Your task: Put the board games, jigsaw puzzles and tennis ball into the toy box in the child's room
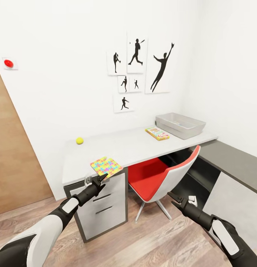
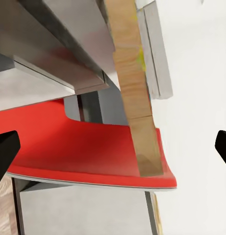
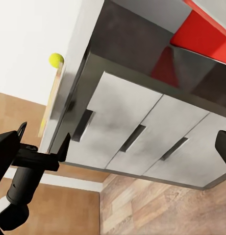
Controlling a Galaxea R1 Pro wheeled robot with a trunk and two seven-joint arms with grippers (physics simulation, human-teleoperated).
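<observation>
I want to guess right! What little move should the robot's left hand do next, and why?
Probably lift the left gripper a bit and close on the jigsaw puzzle. The gripper is open, just below the table edge, where the puzzle's corner hangs over. The toy box waits at the far end.

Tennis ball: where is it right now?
Head view: the tennis ball sits on the table's left end near the wall, beyond the jigsaw puzzle.
</observation>
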